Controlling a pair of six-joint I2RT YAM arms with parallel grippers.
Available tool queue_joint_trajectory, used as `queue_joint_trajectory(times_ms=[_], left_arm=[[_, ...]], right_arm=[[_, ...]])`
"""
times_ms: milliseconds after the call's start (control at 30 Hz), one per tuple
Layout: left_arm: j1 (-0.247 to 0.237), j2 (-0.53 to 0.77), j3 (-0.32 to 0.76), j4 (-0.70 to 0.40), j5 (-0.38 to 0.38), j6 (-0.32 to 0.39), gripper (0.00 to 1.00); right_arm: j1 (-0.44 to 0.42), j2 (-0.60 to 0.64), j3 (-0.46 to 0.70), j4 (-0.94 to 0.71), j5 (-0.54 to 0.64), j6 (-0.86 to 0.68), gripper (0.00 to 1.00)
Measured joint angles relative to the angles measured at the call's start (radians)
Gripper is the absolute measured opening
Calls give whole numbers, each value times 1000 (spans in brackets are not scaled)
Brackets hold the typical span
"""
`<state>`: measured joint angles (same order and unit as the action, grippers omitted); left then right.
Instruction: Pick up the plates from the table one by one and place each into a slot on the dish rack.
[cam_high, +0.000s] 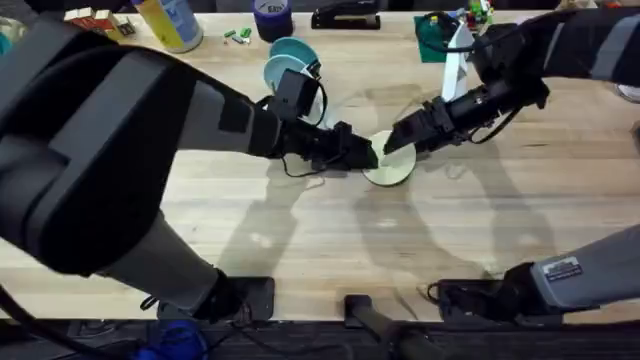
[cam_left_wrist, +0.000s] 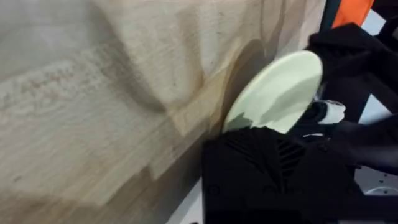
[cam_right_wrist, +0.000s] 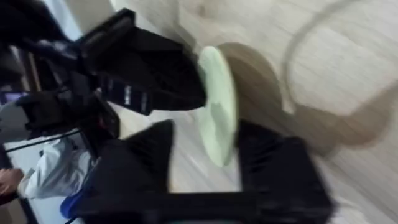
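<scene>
A pale yellow-green plate is held tilted over mid-table. In the left wrist view the plate leans up off the wood. My left gripper grips its left rim. From the far right, my right gripper reaches over the plate's far rim. The right wrist view shows this plate edge-on inside my open right gripper, with a gap on one side, and the left gripper pinching its rim. Two light blue plates stand upright at the back; the left arm hides most of the dish rack under them.
Along the back edge of the table stand a yellow bottle, a dark blue cup, a black stapler and a green baseplate with bricks. Bare wood stretches in front of both grippers.
</scene>
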<state>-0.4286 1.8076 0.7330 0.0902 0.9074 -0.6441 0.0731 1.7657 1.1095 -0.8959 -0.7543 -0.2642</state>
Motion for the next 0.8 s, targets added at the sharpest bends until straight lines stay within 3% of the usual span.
queue_joint_trajectory(times_ms=[100,233,800], left_arm=[[3,0,0,0,12,0,41],[8,0,0,-1,22,0,41],[8,0,-1,4,24,0,40]], right_arm=[[-8,1,0,3,22,2,311],[-14,2,0,3,43,6,56],[-14,2,0,0,42,6,31]])
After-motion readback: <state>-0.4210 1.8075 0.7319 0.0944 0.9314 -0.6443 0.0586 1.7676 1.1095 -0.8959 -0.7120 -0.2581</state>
